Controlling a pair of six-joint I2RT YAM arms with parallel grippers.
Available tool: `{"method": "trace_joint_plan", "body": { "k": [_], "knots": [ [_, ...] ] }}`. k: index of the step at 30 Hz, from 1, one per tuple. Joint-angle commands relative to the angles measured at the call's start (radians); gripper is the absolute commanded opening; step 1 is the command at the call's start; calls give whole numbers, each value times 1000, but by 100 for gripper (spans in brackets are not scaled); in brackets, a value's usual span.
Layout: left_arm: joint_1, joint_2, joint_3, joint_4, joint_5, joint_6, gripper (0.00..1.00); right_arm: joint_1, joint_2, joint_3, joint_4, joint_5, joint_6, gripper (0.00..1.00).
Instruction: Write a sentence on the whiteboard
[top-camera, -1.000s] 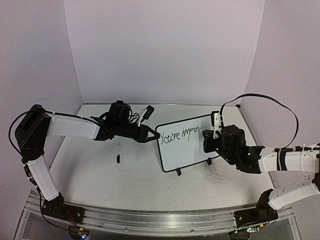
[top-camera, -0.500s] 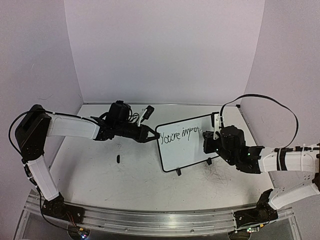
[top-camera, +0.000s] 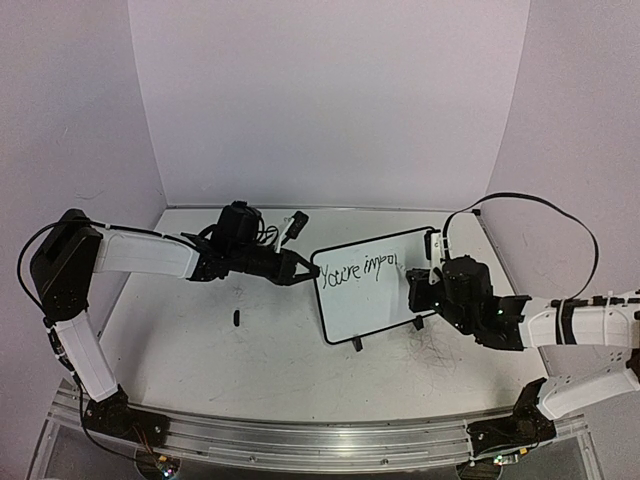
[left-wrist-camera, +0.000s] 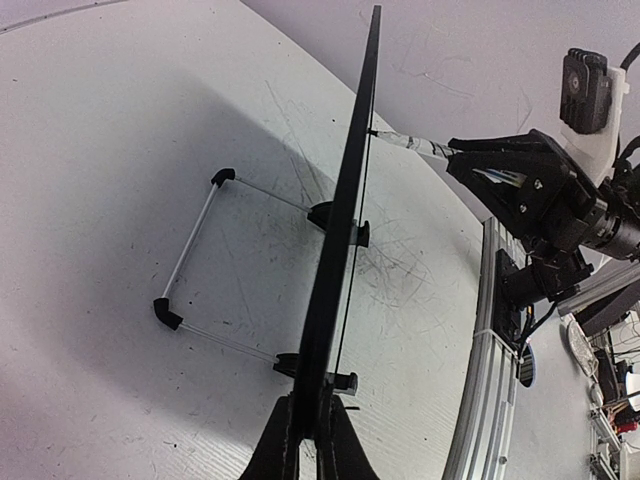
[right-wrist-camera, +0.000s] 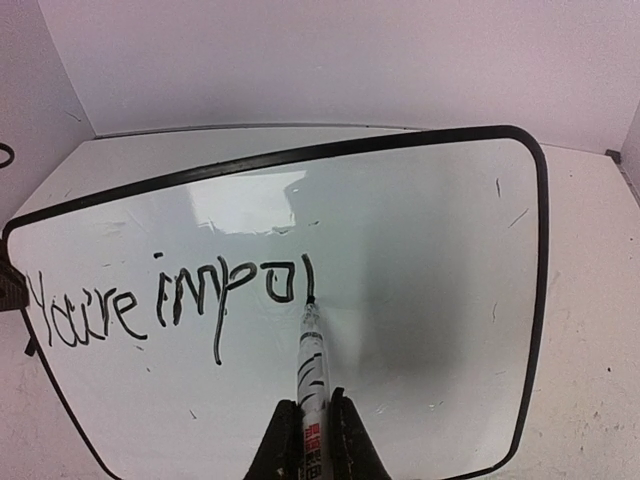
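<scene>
The whiteboard stands tilted on its feet mid-table, with black handwriting "You're impo" and a fresh vertical stroke. My left gripper is shut on the board's left edge; in the left wrist view the board shows edge-on between the fingers. My right gripper is shut on a white marker. The marker's tip touches the whiteboard at the bottom of the stroke after the "o".
A small black cap-like piece lies on the table left of the board. A black part with cables sits on the left arm's wrist. The board's wire stand extends behind it. The aluminium rail runs along the near edge.
The right gripper and marker have moved slightly down and to the right on the board, drawing a new vertical stroke after the "o". The left arm holds still.
</scene>
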Motion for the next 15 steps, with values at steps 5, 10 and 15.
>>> {"method": "trace_joint_plan", "body": {
  "k": [5, 10, 15],
  "knots": [
    [6, -18, 3, -41, -54, 32, 0, 1, -4, 16, 21, 11, -11, 0],
    [6, -21, 1, -41, -55, 32, 0, 2, 16, 39, 53, 30, -34, 0],
    [6, -24, -1, -41, -54, 32, 0, 2, 28, 53, 65, 45, -43, 0]
  ]
}}
